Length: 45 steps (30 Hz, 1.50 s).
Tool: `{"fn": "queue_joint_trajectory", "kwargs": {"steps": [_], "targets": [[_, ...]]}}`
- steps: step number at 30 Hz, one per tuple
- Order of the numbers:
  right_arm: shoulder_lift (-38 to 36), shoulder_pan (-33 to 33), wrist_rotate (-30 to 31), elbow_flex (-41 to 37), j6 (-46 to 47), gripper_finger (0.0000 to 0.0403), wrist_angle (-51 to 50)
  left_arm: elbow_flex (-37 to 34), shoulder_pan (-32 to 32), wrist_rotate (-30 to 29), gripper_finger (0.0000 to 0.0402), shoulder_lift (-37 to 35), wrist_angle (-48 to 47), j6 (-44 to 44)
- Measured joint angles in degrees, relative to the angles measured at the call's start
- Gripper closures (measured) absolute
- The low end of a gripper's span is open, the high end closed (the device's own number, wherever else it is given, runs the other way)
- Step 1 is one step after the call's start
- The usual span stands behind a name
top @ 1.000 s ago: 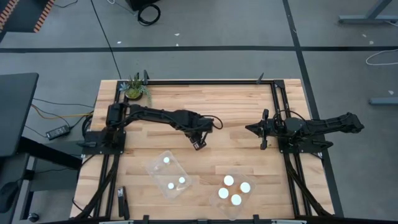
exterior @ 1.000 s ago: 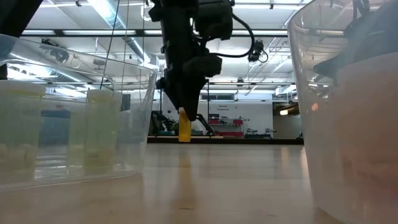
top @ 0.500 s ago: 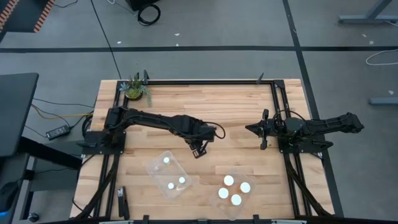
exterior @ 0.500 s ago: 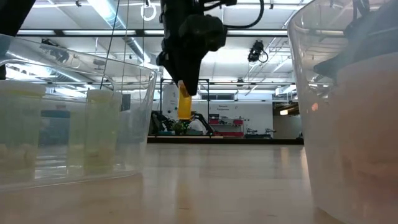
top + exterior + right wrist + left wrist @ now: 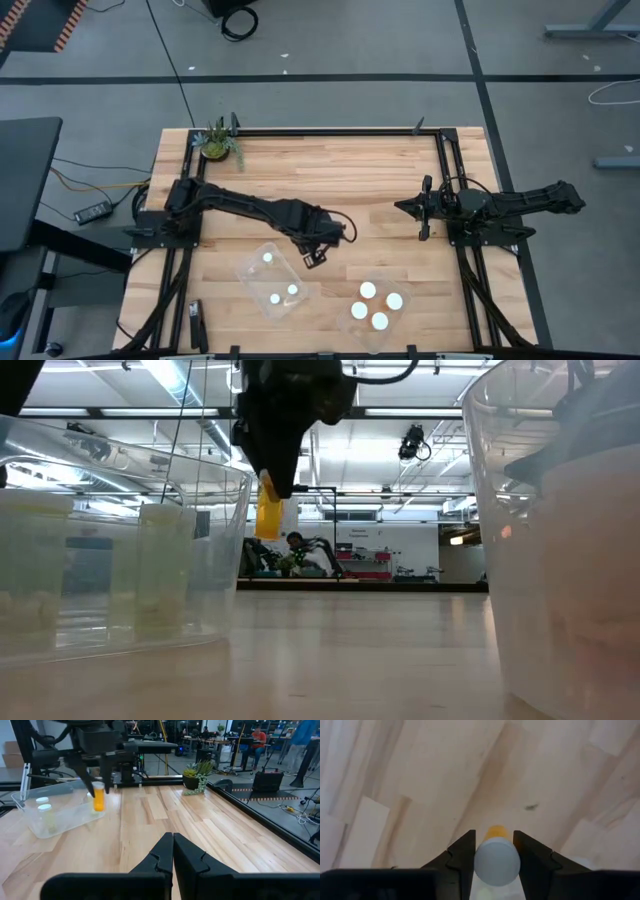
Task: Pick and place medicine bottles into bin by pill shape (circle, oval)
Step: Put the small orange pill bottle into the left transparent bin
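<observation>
My left gripper (image 5: 315,254) is shut on an amber bottle with a white cap (image 5: 268,510), above the table just beyond the left clear tub (image 5: 250,270). The bottle also shows in the right wrist view (image 5: 99,797). The left tub holds three white-capped bottles (image 5: 268,257). The right clear tub (image 5: 352,325) holds several (image 5: 368,290). My right gripper (image 5: 421,210) waits shut and empty at mid-right. My left gripper pinches the bottle at its white cap (image 5: 497,862), one finger (image 5: 465,852) on each side. The fingers come from above, pointing down. The amber body (image 5: 496,832) hangs below them, nearly upright and clear of the table.
A small green potted plant (image 5: 218,143) stands at the far left corner. A black frame rail (image 5: 330,131) runs along the table's far edge and sides. Bare wood lies between the two arms. People and desks show in the room beyond (image 5: 257,740).
My left gripper has carried the bottle toward the table's near edge and the left tub, and up from near the table top. It has stayed shut on the bottle, which is still nearly upright.
</observation>
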Motion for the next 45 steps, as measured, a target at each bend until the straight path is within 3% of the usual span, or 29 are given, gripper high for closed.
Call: {"fn": "queue_joint_trajectory", "kwargs": {"steps": [45], "targets": [[0.0, 0.01, 0.0, 0.0, 0.0, 0.0383, 0.07, 0.04, -11.77, -1.51, 0.0278, -4.77, -2.29, -16.0]]}}
